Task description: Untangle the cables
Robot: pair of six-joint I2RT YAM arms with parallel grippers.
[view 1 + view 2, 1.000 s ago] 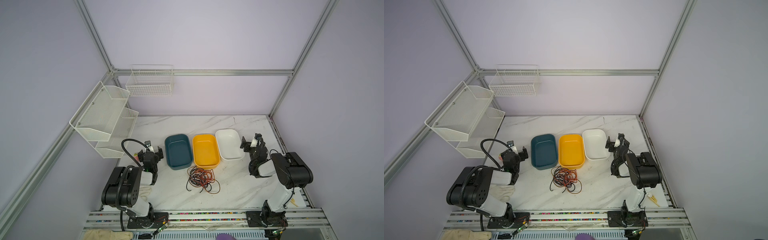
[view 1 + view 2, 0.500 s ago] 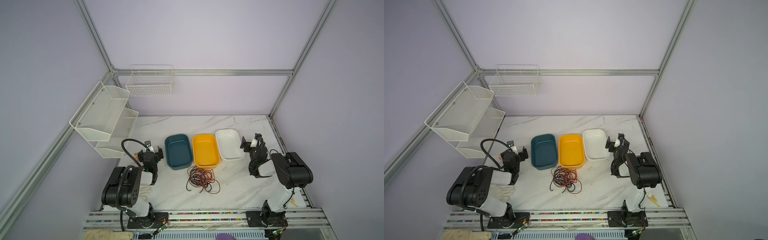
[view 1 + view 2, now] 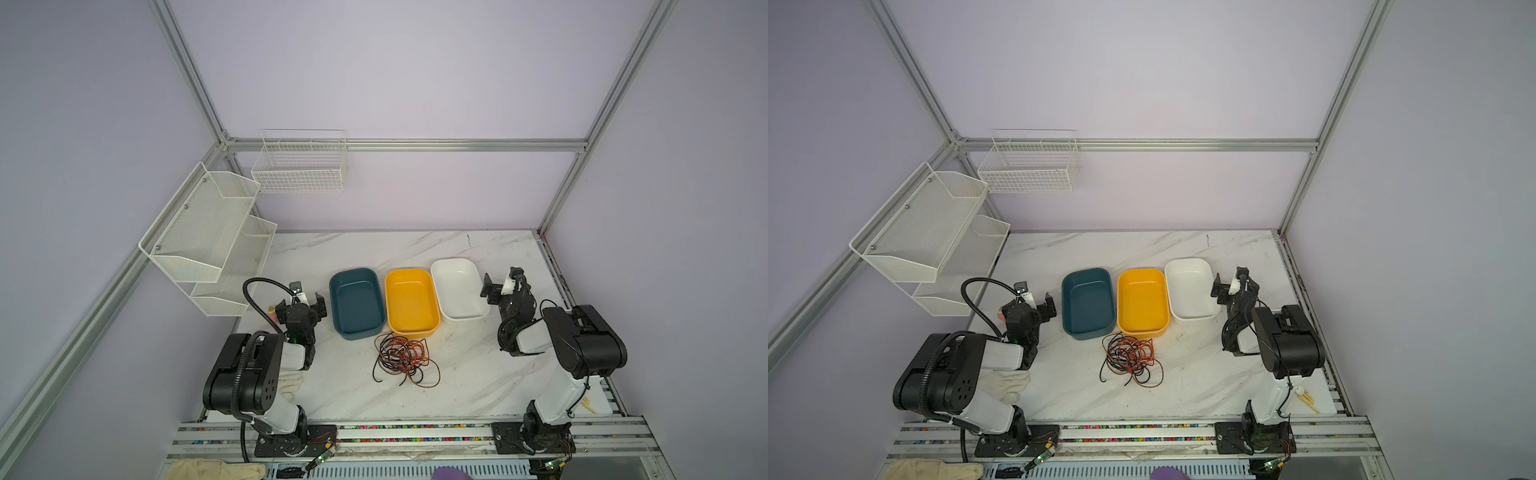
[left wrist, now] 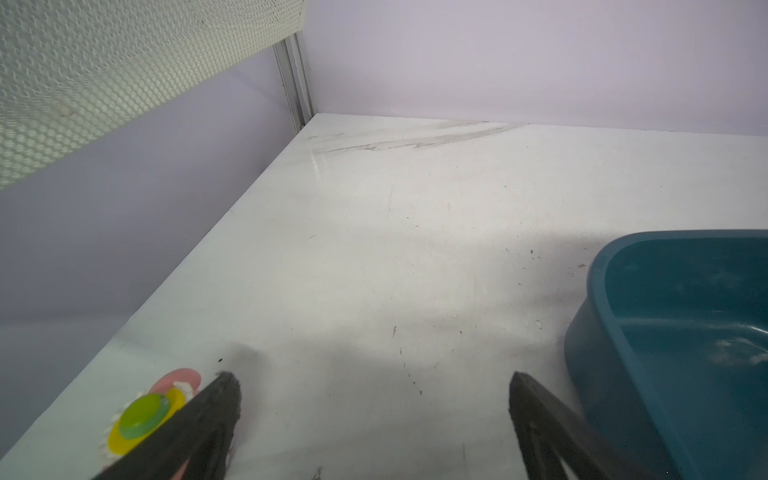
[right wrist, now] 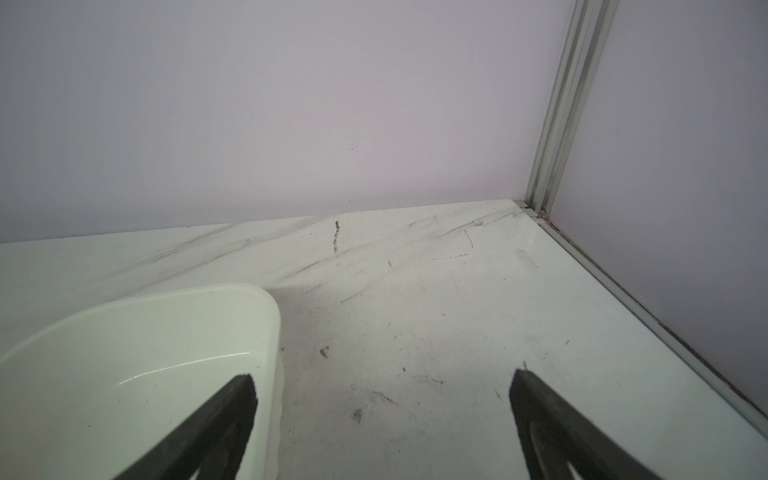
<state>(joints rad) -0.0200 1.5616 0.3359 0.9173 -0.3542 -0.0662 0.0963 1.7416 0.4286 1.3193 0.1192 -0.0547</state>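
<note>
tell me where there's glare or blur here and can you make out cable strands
In both top views the cables are evenly lit and single strands show, though crossings merge. Left wrist view: soft glint inside the teal bin. Right wrist view: a bright streak inside the white bin.

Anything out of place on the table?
Cables lie in one knotted heap in front of the yellow tray. Strays: a white cloth under the left arm, pale sticks at the right table edge, a small stack of coloured discs near the left wall.
</note>
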